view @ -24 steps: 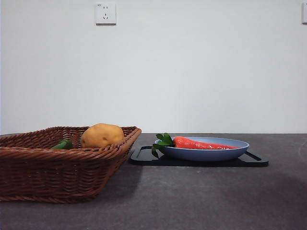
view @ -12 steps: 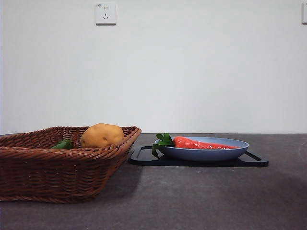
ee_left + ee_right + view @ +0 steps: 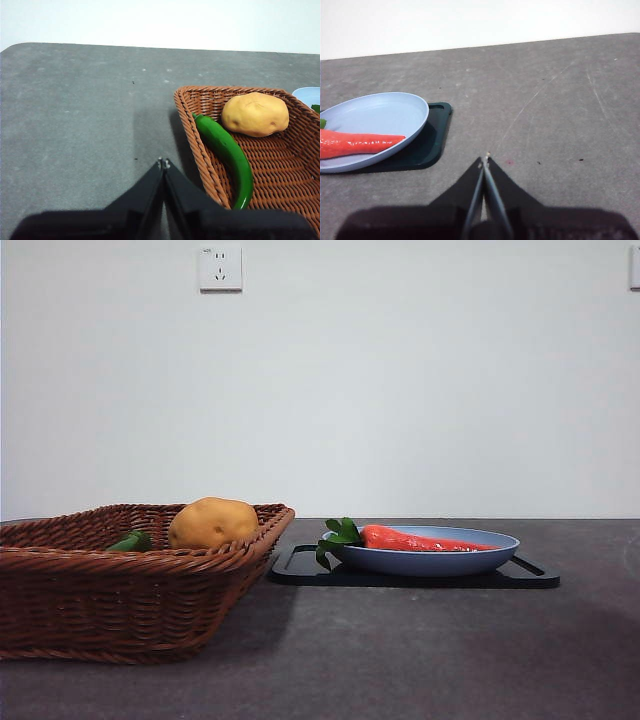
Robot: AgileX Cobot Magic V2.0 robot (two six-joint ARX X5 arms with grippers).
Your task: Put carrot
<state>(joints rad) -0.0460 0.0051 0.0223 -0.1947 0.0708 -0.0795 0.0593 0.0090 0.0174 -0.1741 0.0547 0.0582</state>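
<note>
Both pairs of fingers are pressing together with nothing between them: the left gripper is hanging over bare grey table just beside the near corner of the wicker basket, and the right gripper is hovering above the tabletop, near the dark tray but apart from it. Neither arm is showing in the front view.

Nearest the front camera, the brown wicker basket is sitting on the table. Inside it a green chili pepper is lying along one wall, and a yellow-brown potato is resting just beside the pepper's stem end.

Farther back, and beside the basket's corner, the black tray is carrying a pale blue plate. The carrot is lying flat in that plate, its orange-red body pointing along the dish and its green leaves hanging over the rim toward the basket. From the right wrist camera, the carrot's tapered tip is resting on the plate's floor.

Behind everything, a white wall is carrying a socket.
</note>
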